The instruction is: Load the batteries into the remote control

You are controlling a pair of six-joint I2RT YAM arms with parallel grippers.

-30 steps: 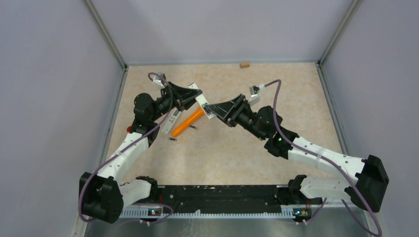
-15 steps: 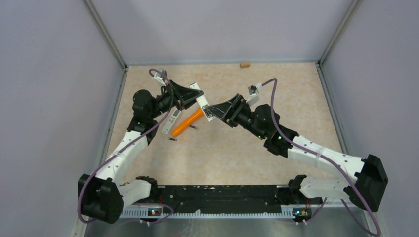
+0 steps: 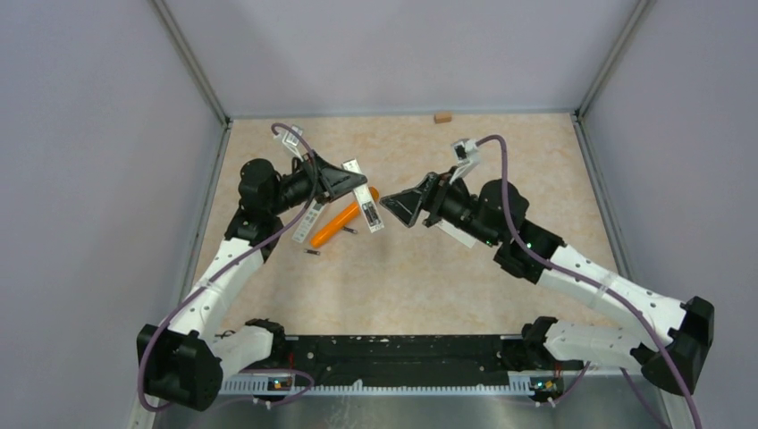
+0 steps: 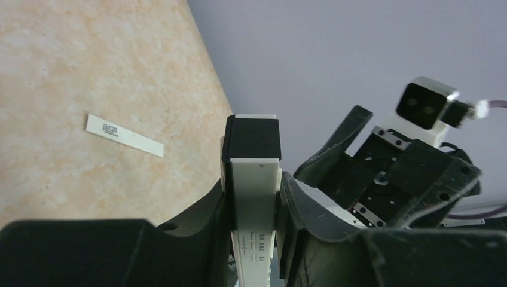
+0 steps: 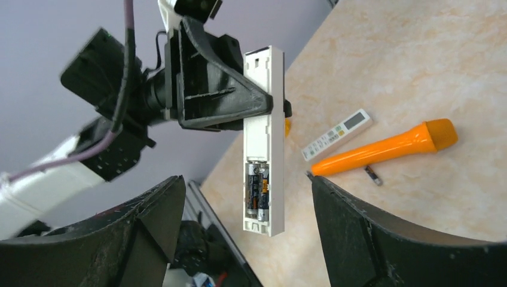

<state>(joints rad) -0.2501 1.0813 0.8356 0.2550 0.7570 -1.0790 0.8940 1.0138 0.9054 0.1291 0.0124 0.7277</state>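
**Q:** What has just changed?
**A:** Your right gripper (image 3: 391,208), at the remote's end a second ago, has drawn back with its fingers spread wide. Your left gripper (image 4: 254,197) pinches the long white plastic remote control (image 5: 263,137) aloft, with the compartment open.

**Q:** What does that mean for the task?
**A:** Seating appears done; closing likely remains.

**Q:** What are the counts?
**A:** Two dark cylindrical batteries (image 5: 257,188) sit in the compartment. Two loose batteries (image 3: 350,231) (image 3: 313,253) lie on the tabletop, with one orange tube (image 5: 382,149), one smaller white keypad remote (image 5: 336,135) and one thin white strip (image 4: 124,135).
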